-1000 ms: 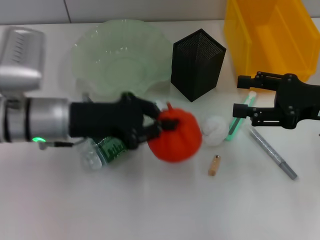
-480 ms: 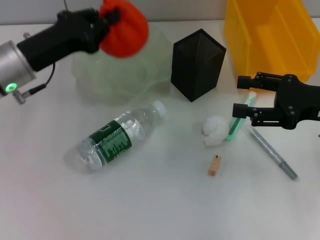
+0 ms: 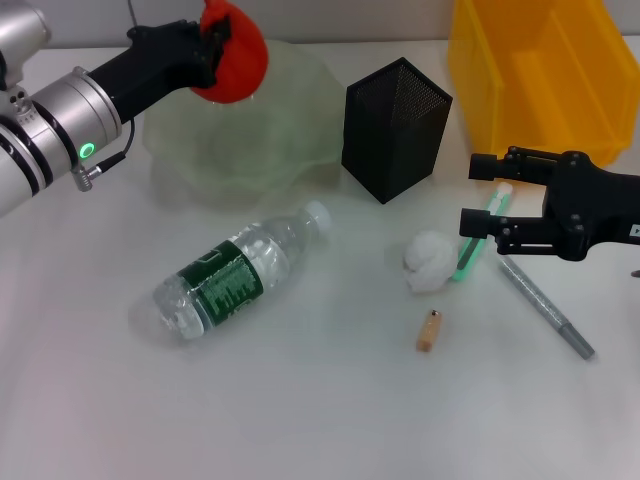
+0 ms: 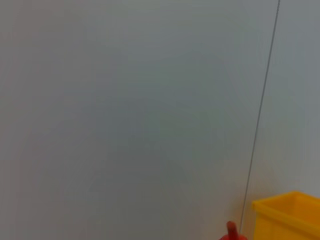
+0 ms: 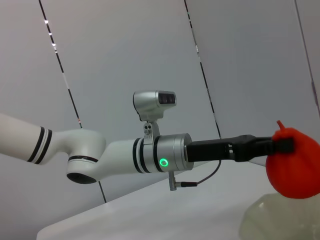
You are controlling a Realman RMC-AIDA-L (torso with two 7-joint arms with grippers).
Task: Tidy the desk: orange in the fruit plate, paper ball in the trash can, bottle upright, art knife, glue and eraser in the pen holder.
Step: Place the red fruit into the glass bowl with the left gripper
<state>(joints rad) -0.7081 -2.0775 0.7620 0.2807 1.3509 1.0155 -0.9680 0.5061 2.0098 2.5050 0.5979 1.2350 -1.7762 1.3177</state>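
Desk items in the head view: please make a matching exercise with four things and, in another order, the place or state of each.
Things:
1. orange
2. bottle
3. pen holder
4. paper ball

States:
A. lying on its side
B. held above the fruit plate by the left gripper
C. on the desk beside the right gripper
D. standing upright

Pairs: 1-B, 2-A, 3-D, 4-C

Nothing readable anywhere, honestly. Dark green label on the bottle (image 3: 228, 284) carries some white markings — too small and blurred to make out as letters or a brand. No print, numbers or signs to be made out on anything else either — not in the head view, not in either wrist view.
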